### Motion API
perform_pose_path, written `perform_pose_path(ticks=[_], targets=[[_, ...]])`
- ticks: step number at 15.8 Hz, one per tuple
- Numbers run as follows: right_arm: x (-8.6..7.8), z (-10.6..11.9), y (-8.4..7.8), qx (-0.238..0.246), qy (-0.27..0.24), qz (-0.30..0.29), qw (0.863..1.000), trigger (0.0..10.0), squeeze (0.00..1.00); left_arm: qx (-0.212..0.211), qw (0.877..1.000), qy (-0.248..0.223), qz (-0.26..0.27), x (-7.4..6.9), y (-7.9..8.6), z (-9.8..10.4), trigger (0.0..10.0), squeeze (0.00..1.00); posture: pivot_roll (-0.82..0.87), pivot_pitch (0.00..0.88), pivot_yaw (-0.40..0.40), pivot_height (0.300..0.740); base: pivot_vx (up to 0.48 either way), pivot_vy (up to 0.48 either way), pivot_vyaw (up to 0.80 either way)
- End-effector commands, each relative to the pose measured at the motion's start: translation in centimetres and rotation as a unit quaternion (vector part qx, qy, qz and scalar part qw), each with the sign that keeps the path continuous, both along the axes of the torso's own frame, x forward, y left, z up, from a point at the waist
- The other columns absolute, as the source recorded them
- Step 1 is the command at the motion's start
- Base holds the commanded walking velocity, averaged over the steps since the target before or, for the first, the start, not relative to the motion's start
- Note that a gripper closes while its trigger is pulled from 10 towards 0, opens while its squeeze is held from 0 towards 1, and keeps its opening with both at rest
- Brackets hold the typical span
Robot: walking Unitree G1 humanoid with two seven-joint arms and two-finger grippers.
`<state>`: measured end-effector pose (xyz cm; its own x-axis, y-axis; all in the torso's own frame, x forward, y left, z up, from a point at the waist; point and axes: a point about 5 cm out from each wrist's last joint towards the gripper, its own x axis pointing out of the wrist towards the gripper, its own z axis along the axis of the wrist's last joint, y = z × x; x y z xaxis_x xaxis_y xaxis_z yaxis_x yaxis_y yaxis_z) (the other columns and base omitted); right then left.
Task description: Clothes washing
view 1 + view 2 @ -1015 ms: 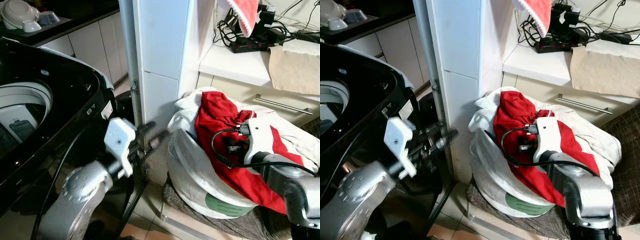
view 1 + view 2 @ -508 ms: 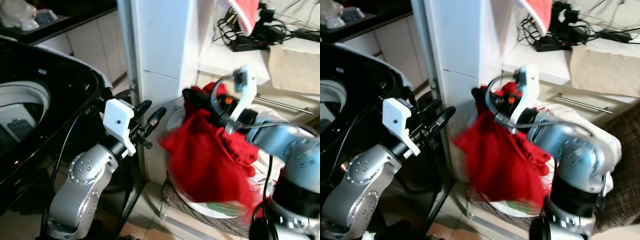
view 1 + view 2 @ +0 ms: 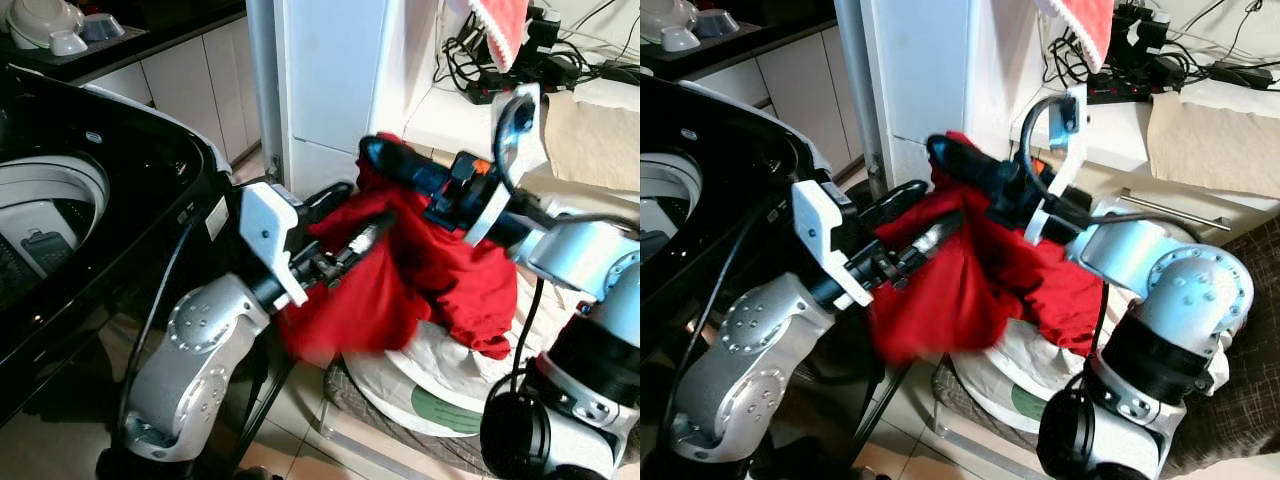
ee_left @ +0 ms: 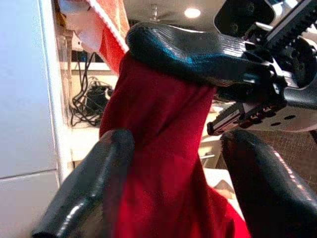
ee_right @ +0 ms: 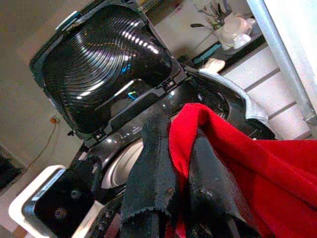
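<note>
Red garment (image 3: 400, 270) in right gripper (image 3: 385, 158)

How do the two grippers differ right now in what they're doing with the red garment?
The right gripper is shut on the red garment, carrying it raised; the left gripper is open, its fingers either side of the hanging cloth, not pinching it. The right one points toward the open washing machine; the left one points toward the right gripper. Both are raised between washer and laundry bag.

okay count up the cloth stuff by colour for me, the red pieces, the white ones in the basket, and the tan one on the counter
Red: 2, the red garment held by the right gripper, the red-and-white cloth hanging above.
White: 1, laundry bundle.
Tan: 1, towel.
Total: 4
</note>
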<state>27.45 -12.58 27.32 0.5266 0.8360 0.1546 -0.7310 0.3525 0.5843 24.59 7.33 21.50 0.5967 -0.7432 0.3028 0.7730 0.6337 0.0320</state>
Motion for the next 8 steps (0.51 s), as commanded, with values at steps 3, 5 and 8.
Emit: perform_pose_path(ticks=[3, 5, 8], targets=[[-0.4, 0.4, 0.2, -0.002, -0.002, 0.018, 1.000, 0.0, 0.00, 0.003, 1.000, -0.001, -0.026, -0.1, -0.8, -0.1, 10.0, 1.00, -0.05, 0.000, -0.018, 0.740, 0.000, 0.000, 0.00], [-0.5, 0.5, 0.2, 0.001, 0.000, 0.021, 1.000, 0.0, 0.00, 0.039, 0.999, -0.012, -0.025, -0.2, -1.2, -0.8, 10.0, 1.00, -0.06, 0.000, -0.014, 0.740, 0.000, 0.000, 0.00], [-0.6, 0.6, 0.2, -0.001, 0.001, 0.020, 1.000, 0.0, 0.00, 0.040, 0.999, 0.006, -0.022, 0.1, -1.0, -1.2, 0.0, 0.00, -0.06, 0.000, -0.009, 0.740, 0.000, 0.000, 0.00]])
